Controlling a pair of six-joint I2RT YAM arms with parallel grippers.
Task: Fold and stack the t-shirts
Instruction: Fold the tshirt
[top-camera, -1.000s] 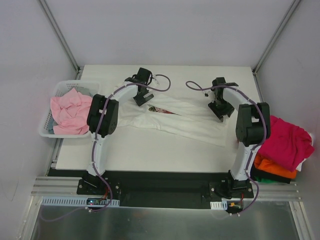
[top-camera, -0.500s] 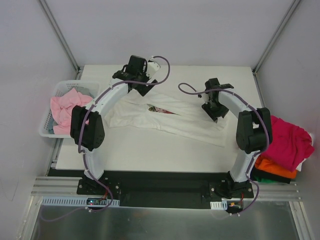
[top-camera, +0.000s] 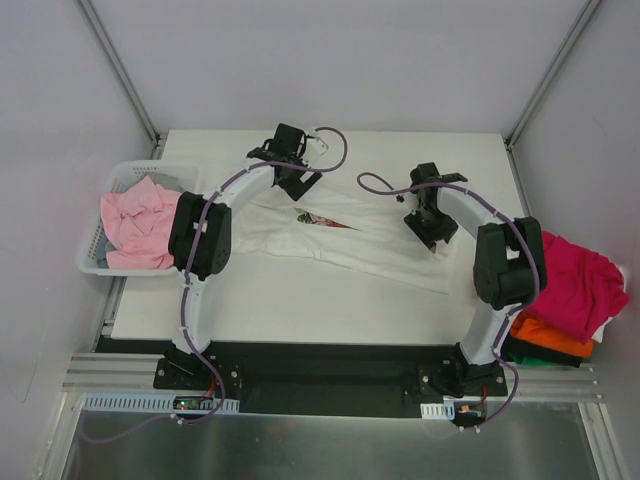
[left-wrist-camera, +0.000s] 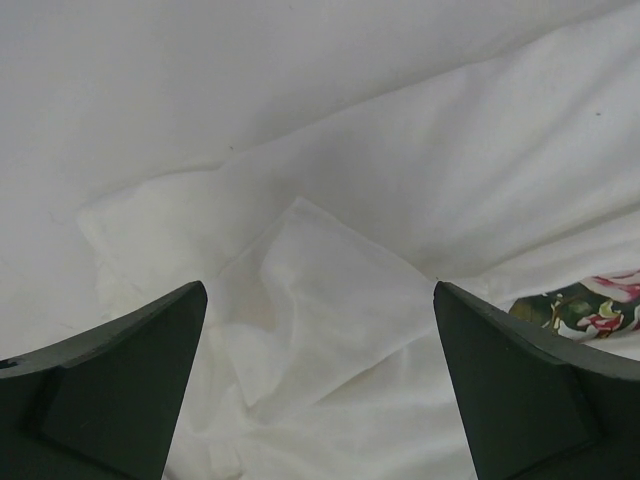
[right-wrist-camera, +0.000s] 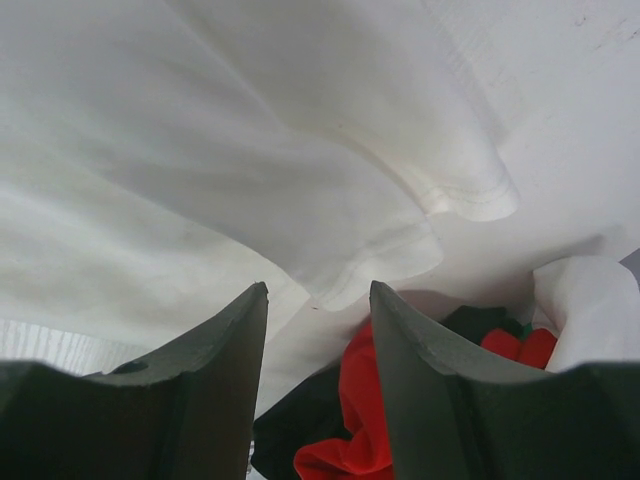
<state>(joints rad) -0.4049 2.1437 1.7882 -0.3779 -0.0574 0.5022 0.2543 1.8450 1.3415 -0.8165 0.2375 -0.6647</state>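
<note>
White flower-print t-shirt (top-camera: 345, 245) lies across the table (top-camera: 300, 305), long axis 10 to 4 o'clock. Left gripper (top-camera: 297, 172), jaws wide and empty, hovers over its 11 o'clock corner. The right gripper (top-camera: 432, 224), jaws partly apart and gripping nothing, straddles the 2 o'clock hem.

You've got a white table (top-camera: 300, 310), and one white tee (top-camera: 370, 245) lies rumpled across its middle.
</note>
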